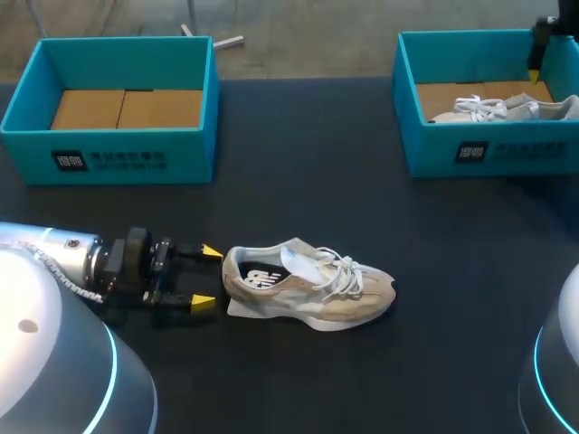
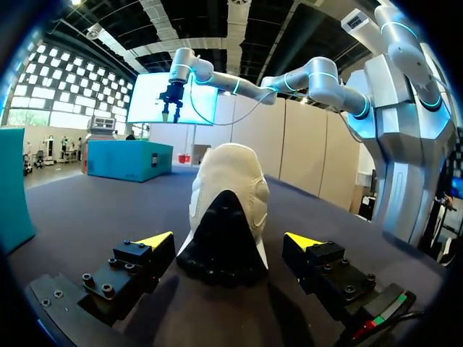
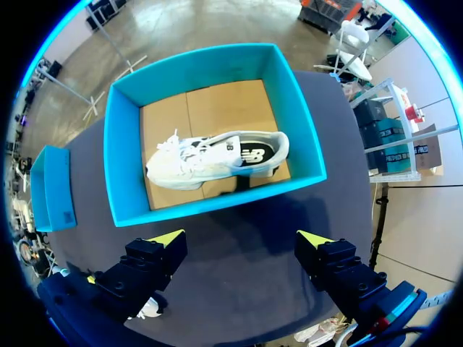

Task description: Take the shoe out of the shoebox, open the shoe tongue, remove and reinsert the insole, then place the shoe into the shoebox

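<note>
A beige shoe [image 1: 308,285] with white laces lies on its sole on the dark table, toe to the right. Its heel [image 2: 228,210] faces my left gripper [image 1: 206,276], which stands open and low, its yellow tips just short of the heel on either side, touching nothing. A second, paler shoe [image 3: 217,159] lies in the teal shoebox [image 3: 119,159] at the back right. My right gripper [image 3: 242,238] hangs open high above that box [image 1: 507,149], empty. It also shows far off in the left wrist view as the right gripper [image 2: 172,108].
An empty teal shoebox [image 1: 109,158] with a cardboard floor stands at the back left. Bare table lies between the two boxes and in front of the beige shoe.
</note>
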`<state>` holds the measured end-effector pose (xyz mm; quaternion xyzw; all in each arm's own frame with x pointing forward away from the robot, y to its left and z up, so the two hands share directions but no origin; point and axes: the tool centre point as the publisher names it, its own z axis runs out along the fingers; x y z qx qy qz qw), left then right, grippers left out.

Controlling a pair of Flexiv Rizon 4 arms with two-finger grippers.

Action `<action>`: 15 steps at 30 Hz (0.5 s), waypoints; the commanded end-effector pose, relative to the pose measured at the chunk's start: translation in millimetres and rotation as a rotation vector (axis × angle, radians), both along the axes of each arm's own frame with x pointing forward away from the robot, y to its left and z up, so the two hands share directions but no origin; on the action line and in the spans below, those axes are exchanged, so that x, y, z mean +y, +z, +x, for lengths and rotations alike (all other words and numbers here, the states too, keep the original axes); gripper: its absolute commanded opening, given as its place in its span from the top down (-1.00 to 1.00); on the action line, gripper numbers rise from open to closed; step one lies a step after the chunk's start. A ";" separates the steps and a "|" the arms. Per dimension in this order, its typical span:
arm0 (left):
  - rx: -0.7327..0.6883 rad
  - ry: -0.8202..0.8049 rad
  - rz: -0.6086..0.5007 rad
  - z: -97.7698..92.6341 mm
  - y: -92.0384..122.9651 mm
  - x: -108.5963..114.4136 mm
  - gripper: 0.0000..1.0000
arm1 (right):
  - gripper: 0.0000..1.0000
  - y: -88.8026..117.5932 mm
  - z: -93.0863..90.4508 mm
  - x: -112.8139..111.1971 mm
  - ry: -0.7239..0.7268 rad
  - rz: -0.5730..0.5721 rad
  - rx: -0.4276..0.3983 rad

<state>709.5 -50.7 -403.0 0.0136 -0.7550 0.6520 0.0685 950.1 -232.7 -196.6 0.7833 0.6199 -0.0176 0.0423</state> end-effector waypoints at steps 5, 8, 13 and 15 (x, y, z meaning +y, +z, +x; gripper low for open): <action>-0.012 0.001 0.027 -4.3 -0.7 -9.4 -1.00 | -1.00 -0.2 0.2 0.1 -0.001 0.000 -0.001; -0.014 0.002 0.027 -4.2 -0.3 -11.5 -1.00 | -1.00 -0.2 0.2 0.1 -0.001 0.000 -0.001; -0.007 0.004 0.026 -5.2 -1.2 -16.5 -1.00 | -1.00 -0.2 0.2 0.1 -0.001 0.000 -0.001; -0.003 0.002 0.031 -5.4 -3.0 -18.6 -1.00 | -1.00 -0.2 0.2 0.1 -0.001 0.000 -0.001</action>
